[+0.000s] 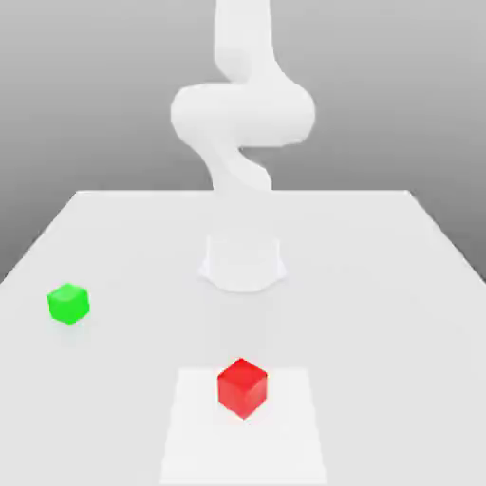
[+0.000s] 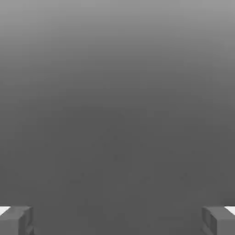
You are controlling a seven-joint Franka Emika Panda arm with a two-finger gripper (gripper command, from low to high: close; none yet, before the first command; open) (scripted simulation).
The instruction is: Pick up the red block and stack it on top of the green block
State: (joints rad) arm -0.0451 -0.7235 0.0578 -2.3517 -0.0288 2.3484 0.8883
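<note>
Red block (image 1: pixel 243 388) lies apart from the pincer (image 2: pixel 117 221).

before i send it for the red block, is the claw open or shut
Open: in the hand view the claw has its two fingers far apart, with nothing between them.

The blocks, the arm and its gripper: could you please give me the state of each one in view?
Red block: on the white patch, upright, not stacked.
Green block: on the table, nothing on top.
Arm: raised above the table, away from both blocks.
Gripper: open, nothing between its fingers.
</note>
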